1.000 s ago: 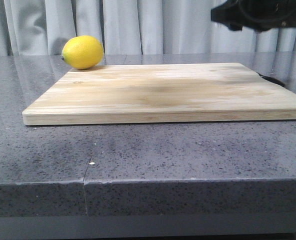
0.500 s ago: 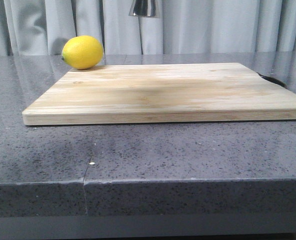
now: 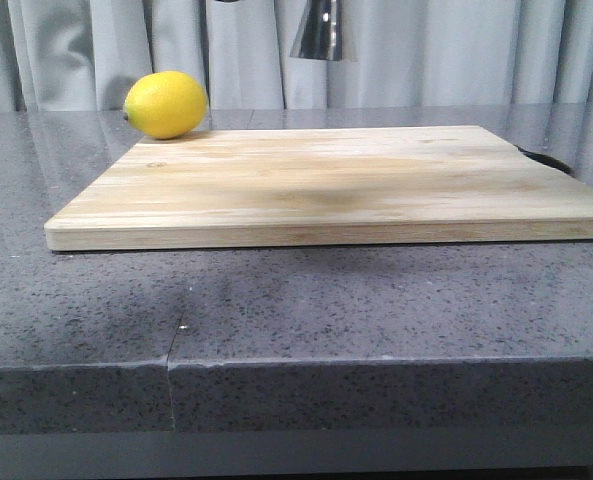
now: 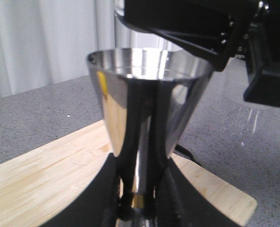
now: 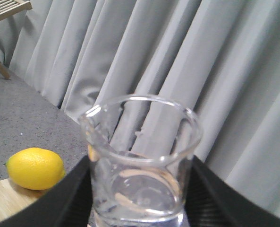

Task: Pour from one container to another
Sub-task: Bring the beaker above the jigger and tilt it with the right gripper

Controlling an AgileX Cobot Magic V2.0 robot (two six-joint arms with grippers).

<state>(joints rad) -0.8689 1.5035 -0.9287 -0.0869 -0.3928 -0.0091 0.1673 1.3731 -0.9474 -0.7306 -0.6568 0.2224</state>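
Observation:
My left gripper (image 4: 140, 208) is shut on the waist of the shiny steel jigger (image 4: 149, 94), whose open upper cone stands upright above the board. In the front view only the jigger's lower cone (image 3: 319, 30) shows, hanging at the top edge, high over the board's far side. My right gripper (image 5: 140, 191) is shut on the small clear glass beaker (image 5: 140, 161), with a finger pressed on each side. In the left wrist view the beaker (image 4: 247, 116) shows faintly beside the jigger's rim, under the right arm's black body (image 4: 201, 23). Whether it holds liquid I cannot tell.
A wooden cutting board (image 3: 326, 185) lies on the grey speckled counter (image 3: 376, 310), with a dark handle loop (image 3: 546, 158) at its right end. A yellow lemon (image 3: 166, 103) rests at the board's far left corner. Grey curtains hang behind.
The right arm's dark body has left the top right of the front view. The jigger came into view at the top edge, then moved right and a little lower.

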